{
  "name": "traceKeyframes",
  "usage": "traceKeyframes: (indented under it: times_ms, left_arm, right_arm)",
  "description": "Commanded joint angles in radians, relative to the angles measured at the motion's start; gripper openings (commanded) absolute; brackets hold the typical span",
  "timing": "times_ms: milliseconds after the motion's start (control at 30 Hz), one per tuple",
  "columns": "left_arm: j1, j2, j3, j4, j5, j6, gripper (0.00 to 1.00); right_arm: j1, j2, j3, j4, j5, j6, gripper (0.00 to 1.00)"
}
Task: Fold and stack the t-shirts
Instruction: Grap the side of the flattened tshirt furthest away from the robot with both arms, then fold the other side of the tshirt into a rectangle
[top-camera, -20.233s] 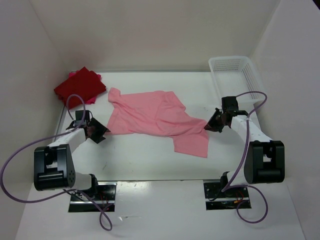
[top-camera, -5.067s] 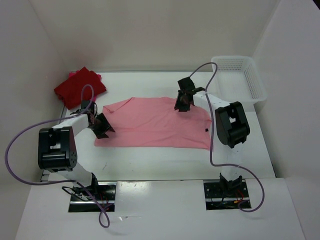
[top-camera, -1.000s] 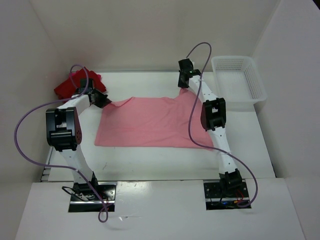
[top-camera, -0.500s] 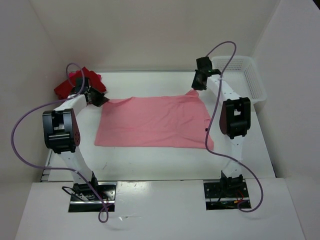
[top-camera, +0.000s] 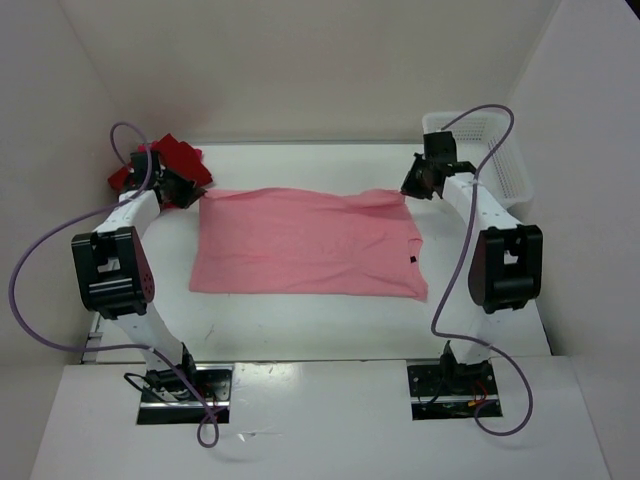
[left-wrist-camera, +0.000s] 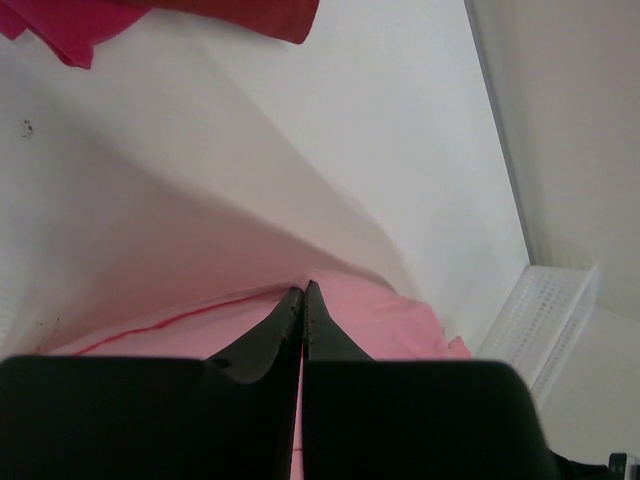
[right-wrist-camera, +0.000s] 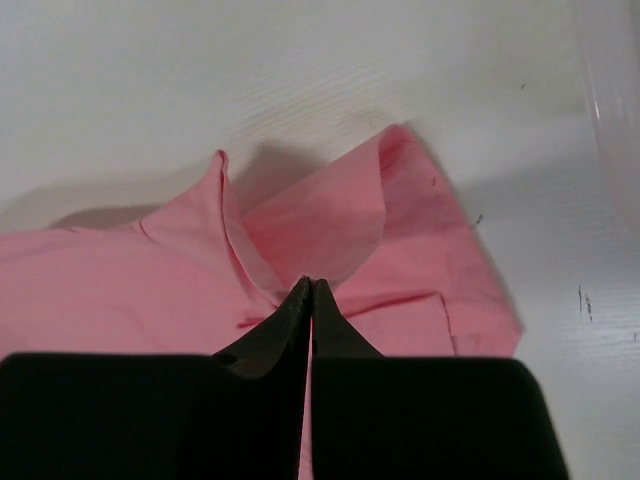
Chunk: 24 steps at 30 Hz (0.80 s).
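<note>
The left gripper (top-camera: 190, 191) is clenched on the upper left corner of the light pink t-shirt (top-camera: 300, 245). The right gripper (top-camera: 409, 188) is pinched shut on its upper right corner. Between them the shirt is held spread over the middle of the surface (top-camera: 300, 325). The dark red t-shirt (top-camera: 185, 157) lies in the frame's upper left, on the crimson-pink t-shirt (left-wrist-camera: 60, 30). The white mesh basket (top-camera: 505, 160) stands at upper right.

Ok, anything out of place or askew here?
Nothing spilled or damaged. The light pink shirt is held up at its far edge, left gripper and right gripper shut on its far corners; its right edge slants outward, with a small dark mark near it.
</note>
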Motion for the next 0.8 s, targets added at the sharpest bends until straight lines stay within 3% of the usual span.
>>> traceKeyframes:
  times_ms: [0,433,767]
  left_arm:
    - [0.015,-0.025,-0.019,0.036,0.027,0.024,0.00]
    - [0.033,0.067,-0.009,0.056,0.087,0.024,0.00]
    - [0.061,0.088,-0.009,0.056,0.107,0.045,0.00]
  right_arm:
    - [0.003,-0.118,-0.063,0.061,-0.009,0.025,0.01]
    - [-0.006,-0.392,-0.422,0.052,-0.020,0.058,0.02]
    - [-0.006,-0.497,-0.524,-0.011,0.020,0.116,0.05]
